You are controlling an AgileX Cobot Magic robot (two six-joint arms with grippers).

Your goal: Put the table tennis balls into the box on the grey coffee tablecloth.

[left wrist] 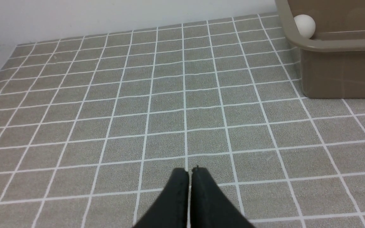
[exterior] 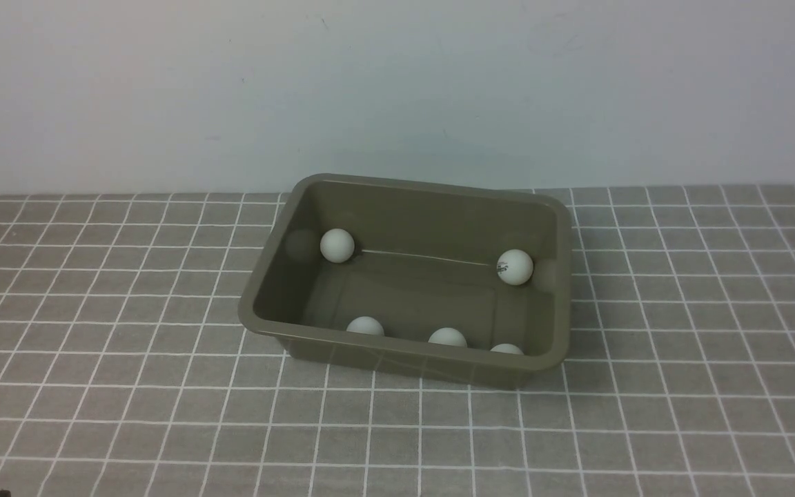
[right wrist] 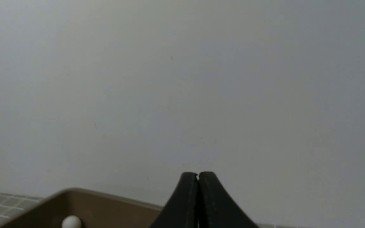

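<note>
Fingers of the left gripper (left wrist: 190, 171) and right gripper (right wrist: 197, 174) are pressed together, empty. All five table tennis balls (exterior: 337, 246) are seen inside the box (exterior: 397, 355); none is left on the grey coffee tablecloth (exterior: 94, 386) beside it.

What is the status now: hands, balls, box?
Left hand shut, empty; right hand shut, empty. Five balls in the box. None seen on the cloth. Nothing in the way.
</note>
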